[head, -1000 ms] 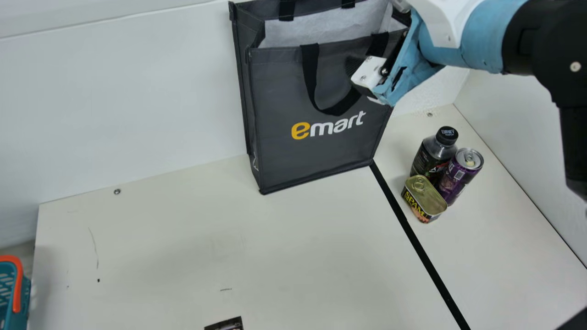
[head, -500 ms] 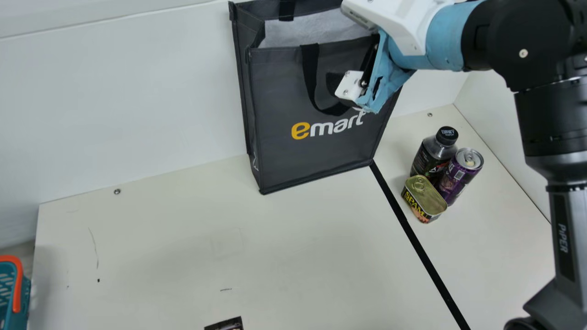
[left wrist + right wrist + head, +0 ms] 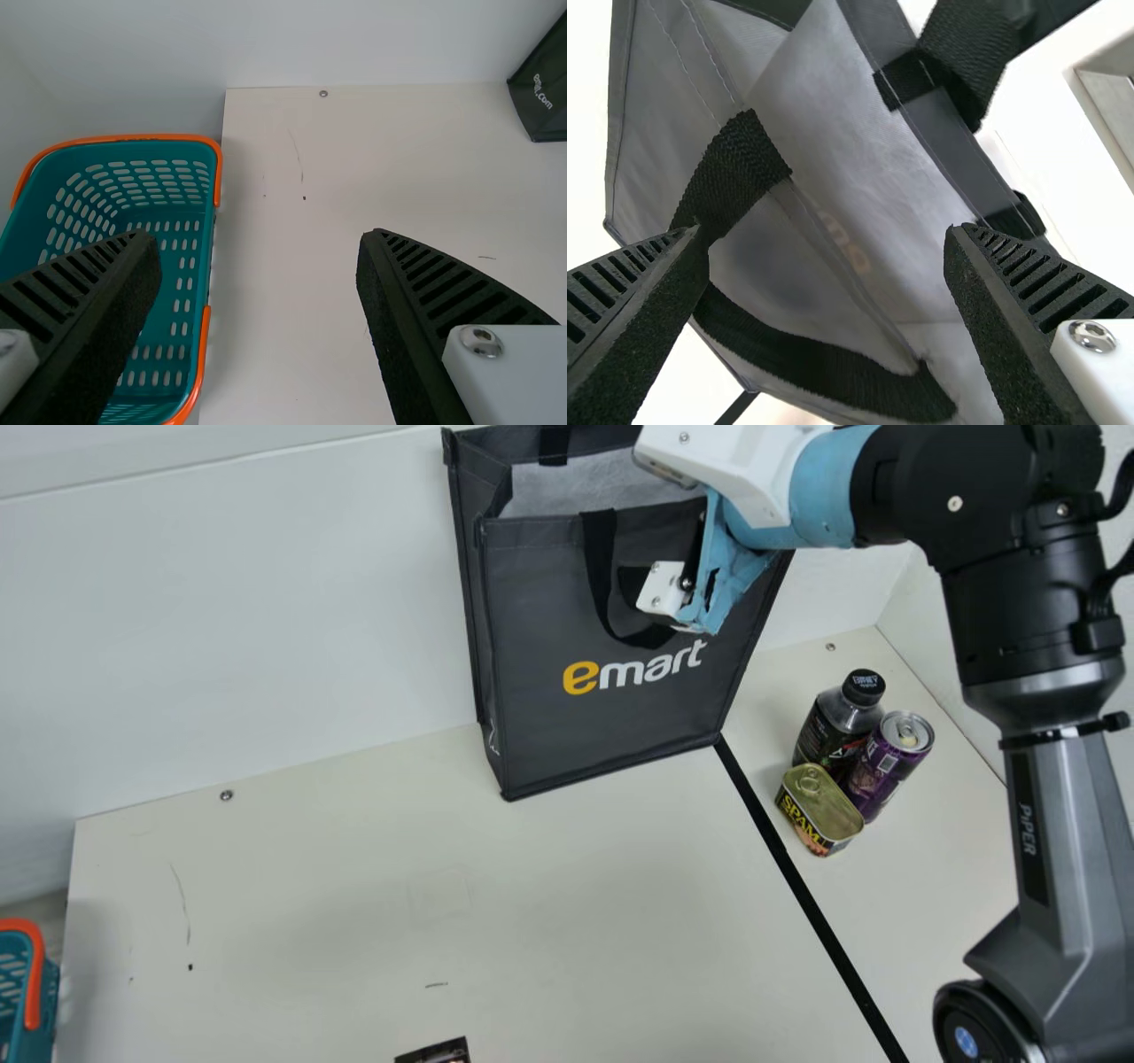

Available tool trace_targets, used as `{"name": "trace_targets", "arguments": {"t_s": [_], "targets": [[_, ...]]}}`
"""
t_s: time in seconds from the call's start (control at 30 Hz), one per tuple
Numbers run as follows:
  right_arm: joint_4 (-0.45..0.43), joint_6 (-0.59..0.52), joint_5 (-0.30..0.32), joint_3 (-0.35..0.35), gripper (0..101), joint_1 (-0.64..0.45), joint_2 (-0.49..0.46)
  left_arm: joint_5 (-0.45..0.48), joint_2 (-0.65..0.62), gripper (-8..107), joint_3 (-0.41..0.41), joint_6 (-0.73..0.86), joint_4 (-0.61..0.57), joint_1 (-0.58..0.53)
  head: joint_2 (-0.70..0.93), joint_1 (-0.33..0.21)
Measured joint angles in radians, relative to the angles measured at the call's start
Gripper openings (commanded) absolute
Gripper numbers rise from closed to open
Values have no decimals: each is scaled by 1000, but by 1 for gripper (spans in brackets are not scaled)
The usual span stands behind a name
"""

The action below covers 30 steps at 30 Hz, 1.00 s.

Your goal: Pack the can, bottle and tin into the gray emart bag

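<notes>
Wide apart stand the jaws of the left gripper (image 3: 259,239), over the table beside the basket, and just as widely parted are those of the right gripper (image 3: 663,590), up at the bag. At the bottom edge of the main view lies a dark flat piece (image 3: 436,1051), cut off by the frame, and at the left edge is part of a teal basket (image 3: 16,992) with an orange rim. A black line (image 3: 806,895) crosses the cream table (image 3: 354,921). Just past it, on the right side, the tin (image 3: 821,804) sits lid up, nearest of a close little group. Beside and behind it the purple can (image 3: 889,762) stands upright, and next to that the dark bottle (image 3: 837,722) with its black cap, upright too; whether the three touch I cannot tell. Farther back stands the gray emart bag (image 3: 549,726), upright with its mouth open. Black straps (image 3: 735,173) cross close to the right gripper (image 3: 826,232); contact is unclear. Behind rises a white wall (image 3: 221,620).
</notes>
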Motion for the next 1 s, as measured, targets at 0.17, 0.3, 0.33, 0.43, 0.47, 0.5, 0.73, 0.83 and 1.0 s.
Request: {"name": "trace_targets", "arguments": {"t_s": [0.17,0.3,0.33,0.43,0.47,0.5,0.73,0.83,1.0], "targets": [[14,-42,0,-12,91,0,32,0,0,90,0,0,0,0,2,-2],[15,-72,0,-11,91,6,51,0,0,90,0,0,0,0,0,-2],[15,-77,0,-11,91,6,56,0,0,90,0,0,0,0,2,-2],[15,-95,0,-10,91,8,71,0,0,90,0,0,0,0,0,-2],[15,-101,0,-8,91,9,76,0,0,90,0,0,0,0,0,-2],[15,-108,0,-8,91,9,81,0,0,90,0,0,0,0,2,-2],[2,-132,1,-1,57,8,113,0,0,90,0,0,0,0,2,-2],[2,-141,-1,5,37,6,120,0,0,90,0,0,0,0,0,-2],[5,-152,0,12,4,-1,123,0,0,90,0,0,0,0,0,-2]]}}
